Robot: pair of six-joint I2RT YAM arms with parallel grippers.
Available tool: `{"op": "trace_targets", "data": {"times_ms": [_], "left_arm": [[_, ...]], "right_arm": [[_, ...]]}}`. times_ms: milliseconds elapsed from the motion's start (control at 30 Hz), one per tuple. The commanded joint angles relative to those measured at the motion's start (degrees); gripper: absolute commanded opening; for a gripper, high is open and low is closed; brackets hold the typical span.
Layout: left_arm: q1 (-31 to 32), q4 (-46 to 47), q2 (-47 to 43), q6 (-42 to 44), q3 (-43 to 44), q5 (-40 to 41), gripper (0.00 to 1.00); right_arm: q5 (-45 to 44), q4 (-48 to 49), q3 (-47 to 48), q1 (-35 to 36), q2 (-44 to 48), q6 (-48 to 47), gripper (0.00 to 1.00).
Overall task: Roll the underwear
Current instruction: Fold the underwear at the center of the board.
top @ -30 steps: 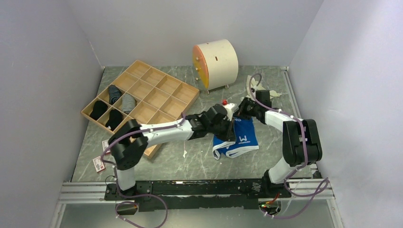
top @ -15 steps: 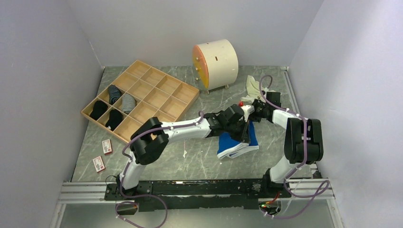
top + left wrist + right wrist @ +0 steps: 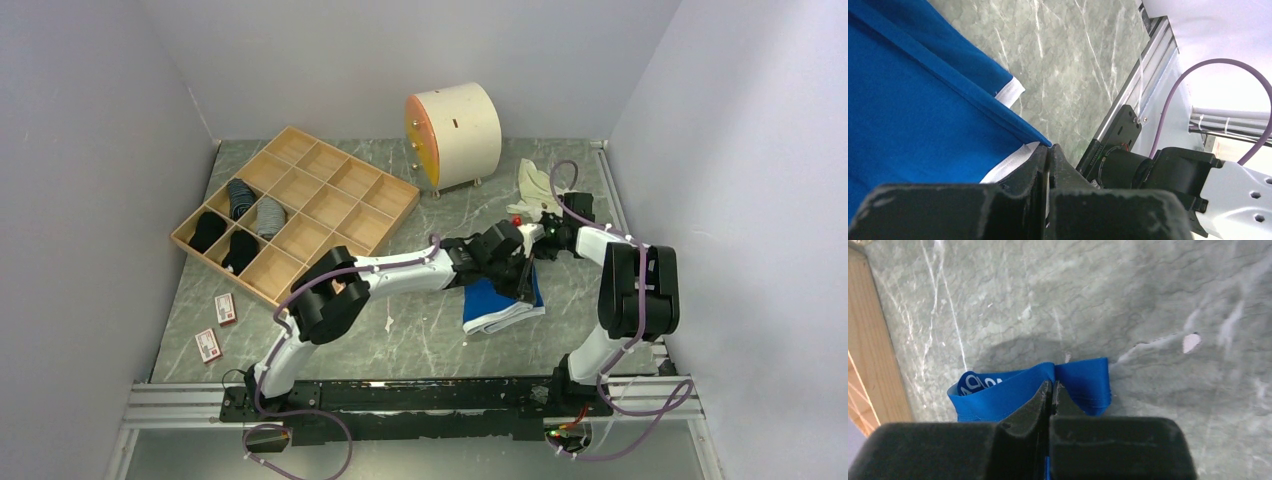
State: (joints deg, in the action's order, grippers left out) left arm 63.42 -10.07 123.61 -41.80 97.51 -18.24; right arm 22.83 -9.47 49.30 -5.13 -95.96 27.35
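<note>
Grey walls close in a marbled table (image 3: 420,340) on three sides. At 10 o'clock on it we see a wooden tray (image 3: 355,160) cut into square compartments. Four compartments at its 9 o'clock end each hold a rolled sock: two dark socks (image 3: 207,230) in the outer ones and two grey striped socks (image 3: 268,215) just beside them, toward 12 o'clock. At 12 o'clock a pale drum (image 3: 460,135) lies on its side, its orange face turned toward the tray. A white cloth (image 3: 535,183) lies crumpled at 1 o'clock, and two small cards (image 3: 208,345) sit at 8 o'clock, apart from the tray.

We find the blue underwear (image 3: 495,305) at 4 o'clock, lying on the table and folded over on itself, its white-trimmed edge toward 6 o'clock. Both arms reach over it and meet at its 12 o'clock end.

From the left wrist we see the left gripper (image 3: 1048,160) closed tight, with the white hem of the blue fabric nipped at its tips. From the right wrist we see the right gripper (image 3: 1053,390) closed too, pinching a raised fold of the fabric, which spreads to either side of the tips above the table.
</note>
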Motion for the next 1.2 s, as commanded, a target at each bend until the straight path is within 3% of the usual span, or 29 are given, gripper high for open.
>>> {"op": "trace_targets", "data": {"times_ms": [0,367,633,733,833,933,1167], "left_arm": [[1.1,1.5,1.7,-1.7,3.0,-3.1,0.05],[1.1,4.2,6.6,-2.6,5.7,-3.1,0.05],[1.0,9.6,8.8,-5.0,5.6,-5.1,0.05],[1.0,8.8,9.3,-4.8,6.9,-3.2,0.07],[0.7,7.6,10.0,-4.0,6.4,-3.2,0.17],[0.1,12.3,9.6,-6.2,3.8,-5.3,0.37],[-0.2,16.5,2.3,-3.9,-1.1,-5.5,0.62]], "right_arm": [[-6.6,-1.1,3.8,-0.5,1.9,-1.6,0.00],[-8.3,-1.9,6.0,-0.8,-1.9,-3.0,0.00],[-10.6,-3.2,6.4,-0.8,-1.6,-2.6,0.08],[-10.6,-5.1,7.8,-0.8,-1.8,-2.3,0.16],[-13.0,-7.3,8.4,-0.8,-0.9,-1.9,0.32],[-14.1,-8.3,8.0,-0.9,1.4,-0.4,0.49],[-18.0,-12.0,6.6,-1.9,8.7,2.7,0.64]]}}
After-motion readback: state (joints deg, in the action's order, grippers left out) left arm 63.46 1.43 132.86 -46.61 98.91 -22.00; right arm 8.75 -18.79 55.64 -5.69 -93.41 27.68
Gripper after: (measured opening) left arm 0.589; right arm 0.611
